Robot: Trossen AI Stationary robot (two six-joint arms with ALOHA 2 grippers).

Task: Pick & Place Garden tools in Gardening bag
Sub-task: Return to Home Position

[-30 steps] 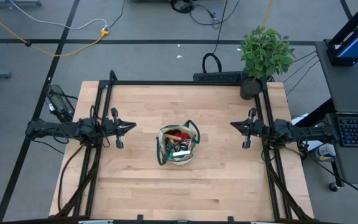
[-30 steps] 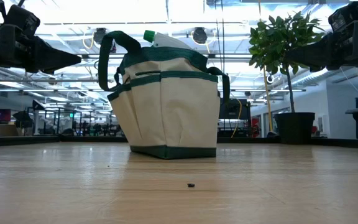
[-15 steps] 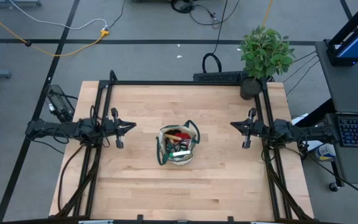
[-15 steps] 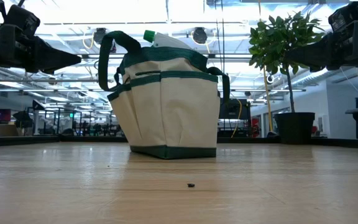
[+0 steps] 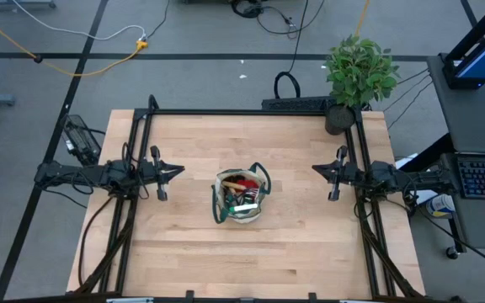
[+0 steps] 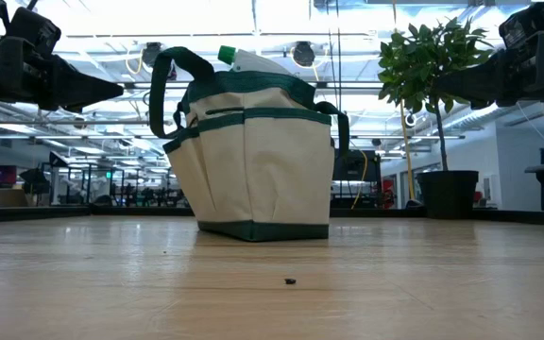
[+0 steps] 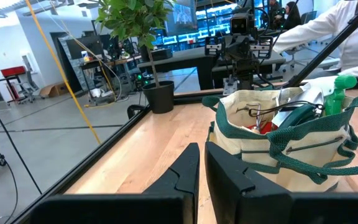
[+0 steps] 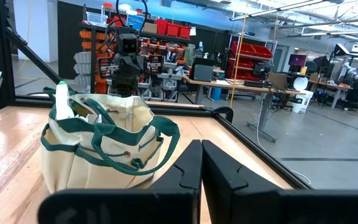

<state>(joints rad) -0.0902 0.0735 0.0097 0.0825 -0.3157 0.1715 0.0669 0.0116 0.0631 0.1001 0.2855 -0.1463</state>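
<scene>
The gardening bag [image 5: 241, 196] stands upright on its flat base in the middle of the wooden table [image 5: 192, 252], beige with green trim [image 6: 258, 161]. Garden tools stick out of its open top: a white spray bottle with a green cap [image 6: 242, 59], a red item [image 5: 241, 179], metal blades and dark handles [image 7: 272, 113]. My left gripper [image 5: 179, 172] hovers level at the table's left side, shut, pointing at the bag. My right gripper [image 5: 315, 168] hovers level at the right side, shut, also facing the bag. Both stand well clear of it.
A potted green plant [image 5: 359, 76] stands at the table's far right corner. Black frame rails [image 5: 242, 111] run along the far, left and right edges. A small dark speck [image 6: 290, 280] lies on the wood near the front. A person's white sleeve [image 7: 328, 25] shows beyond the table.
</scene>
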